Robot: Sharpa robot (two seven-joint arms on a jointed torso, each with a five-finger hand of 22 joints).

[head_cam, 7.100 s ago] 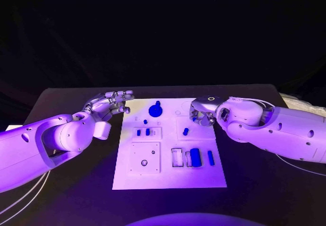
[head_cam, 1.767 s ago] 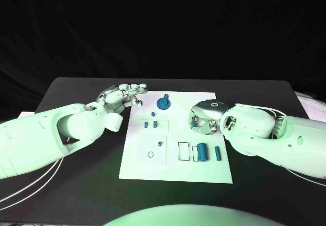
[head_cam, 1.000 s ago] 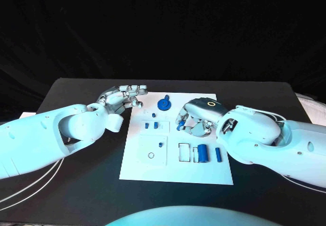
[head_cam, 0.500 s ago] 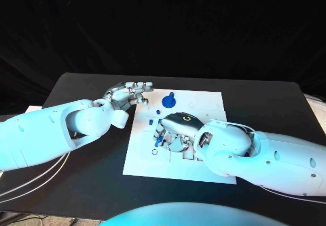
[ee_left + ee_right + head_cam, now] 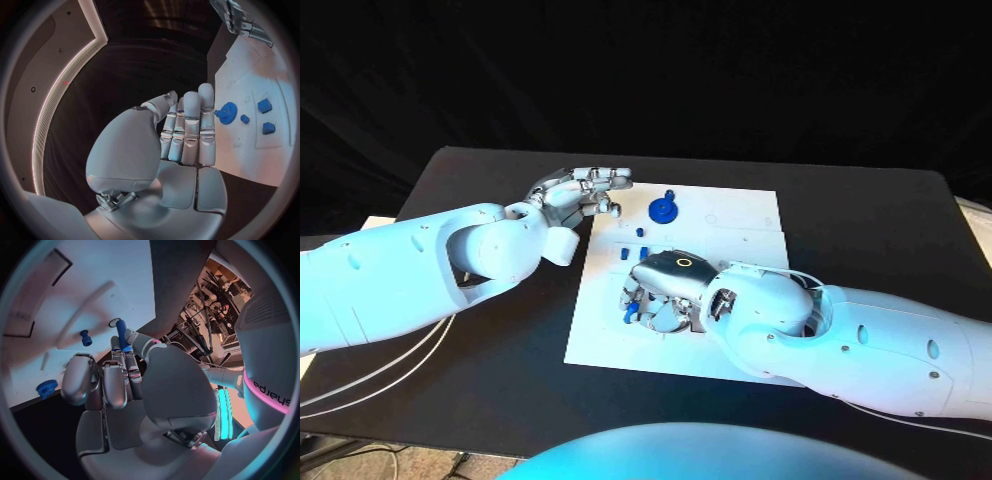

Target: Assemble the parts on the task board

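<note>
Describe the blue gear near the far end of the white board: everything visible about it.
The blue gear is a small toothed wheel, plastic by its look, with a short blue stem sticking out of it on the far side. It sits on the white board near its far edge, apart from the other blue pieces. Nothing touches it; the left hand hovers beside it, off the board's edge, fingers together.

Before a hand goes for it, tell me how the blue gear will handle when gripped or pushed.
The gear looks like rigid moulded plastic, so it is probably stiff and light. It lies flat on the board, so a push should slide it rather than roll it. Its thin toothed rim may be awkward to pinch.
</note>
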